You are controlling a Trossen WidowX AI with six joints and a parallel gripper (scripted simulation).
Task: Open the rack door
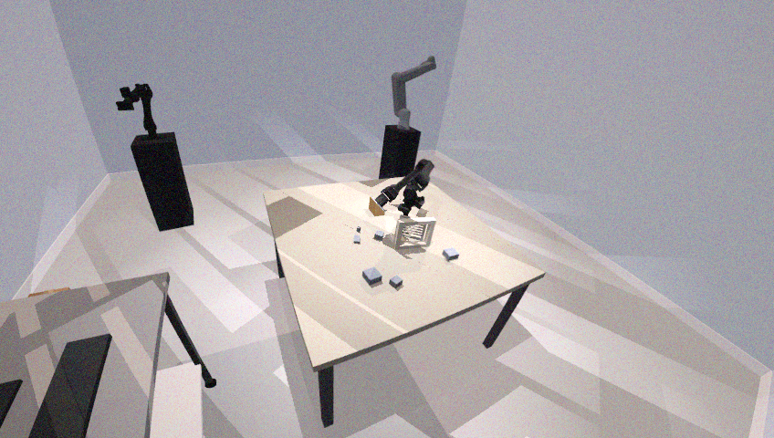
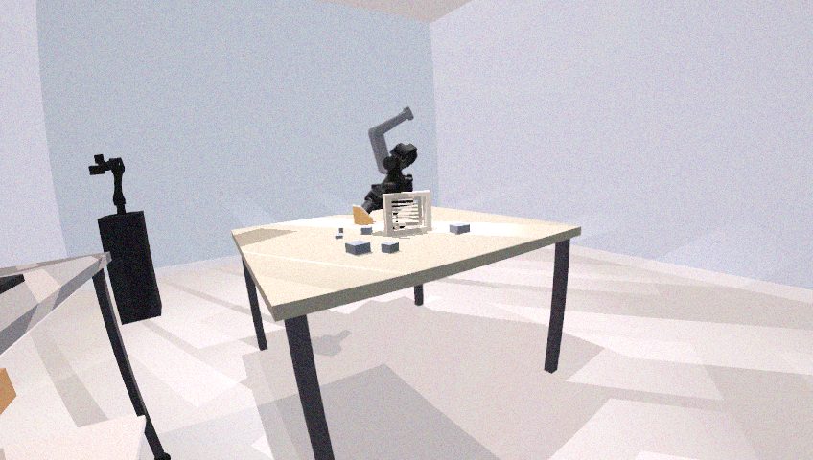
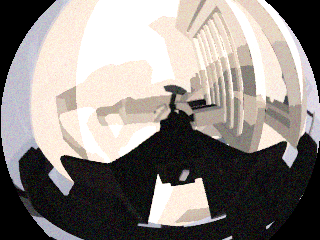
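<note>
The pale frame (image 1: 398,235) (image 2: 387,217) stands upright on the table (image 1: 347,319) (image 2: 319,287). Its slatted door (image 1: 413,236) (image 3: 246,75) stands partly open toward the arm's side; in the wrist view a gap shows between door and frame. The exact angle is hard to read, but it looks well short of square to the frame. My gripper (image 3: 176,135) is shut on the dark handle (image 3: 173,91), whose top shows above the fingertips. How far the handle is turned is unclear. The frame hides the gripper in the exterior view.
An orange block (image 1: 375,206) (image 2: 361,215) stands by the arm's base. Several blue-grey blocks lie around the frame, among them a larger one (image 1: 371,276) (image 2: 358,247), one to the right (image 1: 450,253) (image 2: 459,228) and one close to its left (image 1: 379,234). Two other arms stand on black pedestals behind.
</note>
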